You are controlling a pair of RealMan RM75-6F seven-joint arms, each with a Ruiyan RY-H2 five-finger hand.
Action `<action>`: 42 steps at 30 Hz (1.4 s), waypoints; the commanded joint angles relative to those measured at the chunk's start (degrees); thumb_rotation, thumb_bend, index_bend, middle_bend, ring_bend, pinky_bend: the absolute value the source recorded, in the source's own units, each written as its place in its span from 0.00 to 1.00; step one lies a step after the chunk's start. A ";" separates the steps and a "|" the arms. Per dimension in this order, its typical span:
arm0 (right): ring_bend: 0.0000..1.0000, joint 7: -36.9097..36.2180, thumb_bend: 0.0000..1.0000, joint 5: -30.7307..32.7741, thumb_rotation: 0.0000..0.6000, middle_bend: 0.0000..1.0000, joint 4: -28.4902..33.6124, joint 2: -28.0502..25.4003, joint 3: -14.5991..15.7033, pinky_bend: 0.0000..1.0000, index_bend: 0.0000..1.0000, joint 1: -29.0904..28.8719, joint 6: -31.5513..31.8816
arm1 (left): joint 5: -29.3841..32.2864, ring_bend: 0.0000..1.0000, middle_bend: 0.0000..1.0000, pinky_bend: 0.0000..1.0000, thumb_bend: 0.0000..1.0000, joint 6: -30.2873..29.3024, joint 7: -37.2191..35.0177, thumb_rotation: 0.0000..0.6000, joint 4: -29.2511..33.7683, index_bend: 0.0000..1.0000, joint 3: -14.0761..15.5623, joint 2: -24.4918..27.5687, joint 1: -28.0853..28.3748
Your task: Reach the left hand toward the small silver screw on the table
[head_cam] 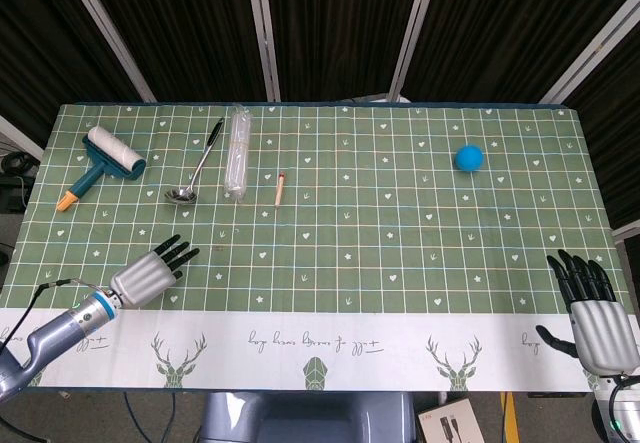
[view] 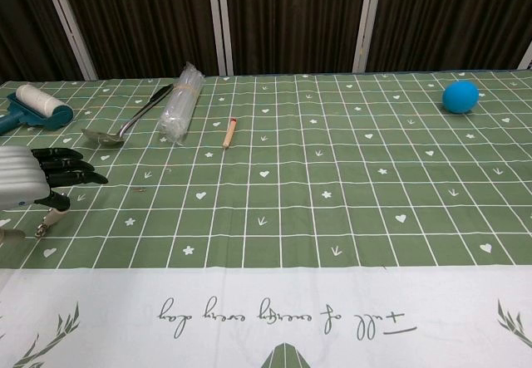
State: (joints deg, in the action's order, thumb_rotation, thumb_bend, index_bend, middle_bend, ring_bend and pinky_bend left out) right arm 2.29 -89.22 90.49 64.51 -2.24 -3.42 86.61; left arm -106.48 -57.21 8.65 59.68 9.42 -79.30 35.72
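The small silver screw (view: 48,220) lies on the green checked cloth near the front left; only its near end shows in the chest view. My left hand (view: 35,180) is right over it, fingers stretched out towards the right and thumb (view: 55,201) low beside the screw. It holds nothing. Whether it touches the screw I cannot tell. In the head view the left hand (head_cam: 150,271) hides the screw. My right hand (head_cam: 592,315) hovers at the front right edge with its fingers spread and nothing in it.
At the back left lie a lint roller (head_cam: 105,158), a metal ladle (head_cam: 196,166), a rolled-up clear plastic bag (head_cam: 236,151) and a small wooden peg (head_cam: 281,189). A blue ball (head_cam: 469,157) sits at the back right. A white printed strip (head_cam: 330,341) borders the table's front.
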 commanded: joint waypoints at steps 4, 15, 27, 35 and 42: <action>0.00 0.02 0.05 0.13 1.00 0.00 0.03 0.04 -0.06 0.05 0.00 -0.03 -0.09 | 0.43 0.00 0.00 0.00 0.24 0.26 -0.21 1.00 -1.24 0.47 0.31 -1.23 0.47; 0.00 -0.15 0.05 0.32 1.00 0.00 -0.04 0.08 -0.18 0.05 0.00 -0.01 -0.07 | 1.25 0.00 0.00 0.00 0.24 0.83 -0.48 1.00 -2.44 0.47 1.08 -2.58 1.22; 0.00 -0.22 0.05 0.21 1.00 0.00 -0.04 0.08 -0.15 0.05 0.00 -0.03 -0.07 | 2.24 0.00 0.00 0.00 0.40 0.76 -0.98 1.00 -2.07 0.57 1.68 -3.04 1.17; 0.00 -0.02 0.05 0.22 1.00 0.00 0.03 0.11 -0.17 0.05 0.00 0.01 0.00 | 2.99 0.00 0.00 0.00 0.40 0.77 -0.34 1.00 -1.69 0.52 1.78 -2.50 1.16; 0.00 0.04 0.05 0.16 1.00 0.00 -0.03 0.19 -0.19 0.05 0.00 -0.01 0.05 | 4.24 0.00 0.00 0.00 0.40 1.07 0.39 1.00 -1.45 0.58 1.43 -2.29 0.99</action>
State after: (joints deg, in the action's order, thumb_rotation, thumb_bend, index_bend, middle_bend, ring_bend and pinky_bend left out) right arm 2.33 -89.05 90.47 64.69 -2.43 -3.43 86.65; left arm -102.35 -56.15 8.96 58.22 10.91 -81.59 36.77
